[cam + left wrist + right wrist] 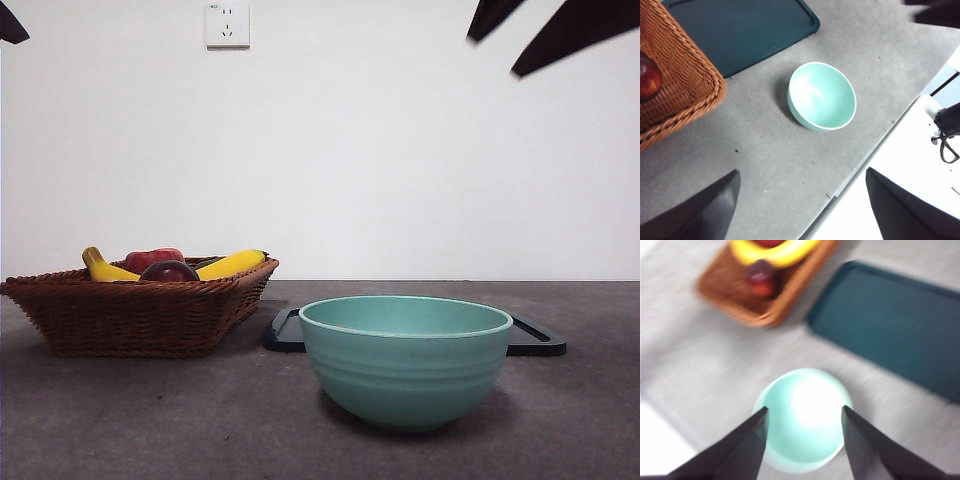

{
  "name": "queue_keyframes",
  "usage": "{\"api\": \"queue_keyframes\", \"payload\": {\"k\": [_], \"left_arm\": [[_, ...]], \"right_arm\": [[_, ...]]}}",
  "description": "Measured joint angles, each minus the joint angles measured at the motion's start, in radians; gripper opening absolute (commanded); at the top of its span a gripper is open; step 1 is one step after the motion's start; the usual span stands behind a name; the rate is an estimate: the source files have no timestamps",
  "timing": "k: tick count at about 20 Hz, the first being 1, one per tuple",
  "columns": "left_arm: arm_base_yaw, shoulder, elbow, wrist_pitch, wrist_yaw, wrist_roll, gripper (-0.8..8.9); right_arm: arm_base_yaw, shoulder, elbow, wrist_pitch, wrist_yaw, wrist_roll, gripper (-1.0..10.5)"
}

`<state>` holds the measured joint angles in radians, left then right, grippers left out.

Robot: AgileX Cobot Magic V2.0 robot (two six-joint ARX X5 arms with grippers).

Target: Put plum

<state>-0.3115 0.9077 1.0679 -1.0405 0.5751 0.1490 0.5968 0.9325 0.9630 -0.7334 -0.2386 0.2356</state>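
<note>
The plum point(170, 271) is small, dark maroon and glossy. It lies in the wicker basket point(130, 310) at the left, in front of a red fruit point(152, 258) and between two yellow bananas point(232, 264). The blurred right wrist view shows the plum point(761, 277) in the basket point(725, 287), well beyond my right gripper point(804, 409). That gripper hangs open and empty high above the teal bowl point(802, 420). My left gripper point(800, 210) is also open and empty, high over the table, with the plum point(647, 77) at the picture's edge.
The teal bowl point(405, 360) stands near the front, right of the basket. A dark flat tray point(535, 338) lies behind it. The right gripper point(493, 57) shows at the top right corner, and a black tip of the left arm point(10, 25) at the top left.
</note>
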Motion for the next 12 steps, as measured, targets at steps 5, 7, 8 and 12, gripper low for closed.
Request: {"api": "queue_keyframes", "payload": {"k": [5, 7, 8, 12], "left_arm": [[0.0, 0.0, 0.0, -0.001, 0.0, 0.0, 4.01], [0.0, 0.0, 0.0, -0.005, 0.0, 0.0, 4.01], [0.0, 0.0, 0.0, -0.007, 0.0, 0.0, 4.01], [0.0, 0.0, 0.0, -0.015, 0.0, 0.0, 4.01]], "right_arm": [[0.0, -0.09, 0.003, -0.142, -0.108, -0.003, 2.3], [0.0, -0.105, 0.003, -0.183, -0.106, -0.007, 2.3], [0.0, -0.106, 0.003, -0.188, -0.105, -0.013, 2.3], [0.0, -0.105, 0.003, -0.191, -0.102, -0.022, 2.3]]}}
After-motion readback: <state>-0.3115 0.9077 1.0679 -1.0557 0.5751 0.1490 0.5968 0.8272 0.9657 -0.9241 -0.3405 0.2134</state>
